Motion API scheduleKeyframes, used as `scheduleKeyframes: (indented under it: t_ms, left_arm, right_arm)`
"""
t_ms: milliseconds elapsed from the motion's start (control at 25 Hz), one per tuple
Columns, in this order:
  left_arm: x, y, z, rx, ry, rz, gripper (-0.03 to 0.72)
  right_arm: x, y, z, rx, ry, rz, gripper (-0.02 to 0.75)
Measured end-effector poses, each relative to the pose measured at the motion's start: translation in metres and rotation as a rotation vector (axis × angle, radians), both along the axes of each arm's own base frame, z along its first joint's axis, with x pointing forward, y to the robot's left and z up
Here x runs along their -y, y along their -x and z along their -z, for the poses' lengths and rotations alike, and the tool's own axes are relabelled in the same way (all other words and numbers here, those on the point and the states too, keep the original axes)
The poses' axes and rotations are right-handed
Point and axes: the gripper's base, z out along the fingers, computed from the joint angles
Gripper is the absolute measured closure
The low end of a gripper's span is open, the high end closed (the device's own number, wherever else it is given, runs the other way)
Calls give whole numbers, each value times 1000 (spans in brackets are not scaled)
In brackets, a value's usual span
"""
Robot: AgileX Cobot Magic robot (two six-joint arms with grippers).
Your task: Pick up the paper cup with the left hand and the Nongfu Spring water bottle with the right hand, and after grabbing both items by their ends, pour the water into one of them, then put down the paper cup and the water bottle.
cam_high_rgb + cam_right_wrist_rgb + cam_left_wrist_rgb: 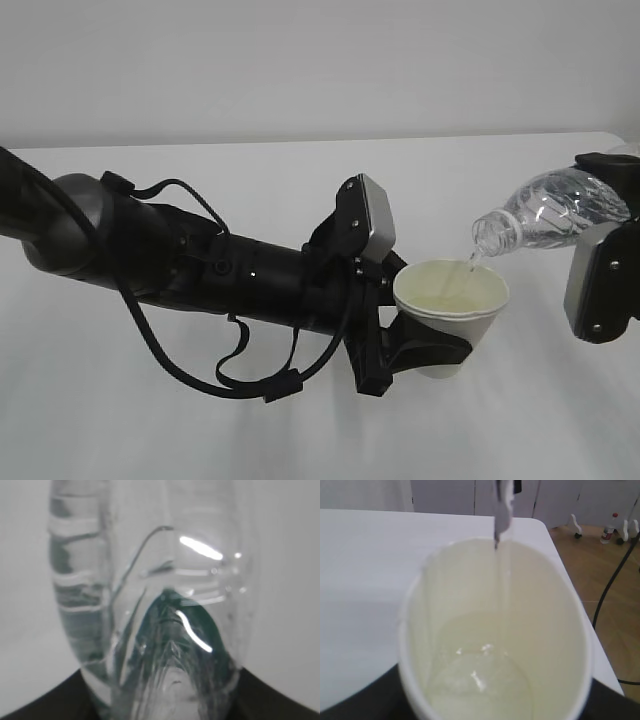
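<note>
My left gripper (440, 352) is shut on the lower part of the cream paper cup (452, 300) and holds it upright above the table. At the right edge, my right gripper (618, 205) is shut on the base end of the clear Nongfu Spring water bottle (555, 212). The bottle is tilted with its open neck down over the cup's rim. A thin stream of water (470, 263) runs from the neck into the cup. The left wrist view looks into the cup (445, 605), where the stream (502, 580) lands in a shallow pool (480, 680). The bottle (150, 605) fills the right wrist view.
A white table (300, 430) lies under both arms, against a plain white wall. The left arm's loose black cables (240, 370) hang below it. The table's right edge (570, 575) borders a wooden floor with a black cable (615, 575).
</note>
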Motion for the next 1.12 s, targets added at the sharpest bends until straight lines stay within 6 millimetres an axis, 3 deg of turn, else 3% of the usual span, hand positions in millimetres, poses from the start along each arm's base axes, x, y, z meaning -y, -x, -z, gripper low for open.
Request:
scheduleKeyframes:
  t_ms: [1120]
  left_arm:
    - [0, 0, 0, 0, 0, 0, 260]
  right_arm:
    - [0, 0, 0, 2, 4, -1, 389]
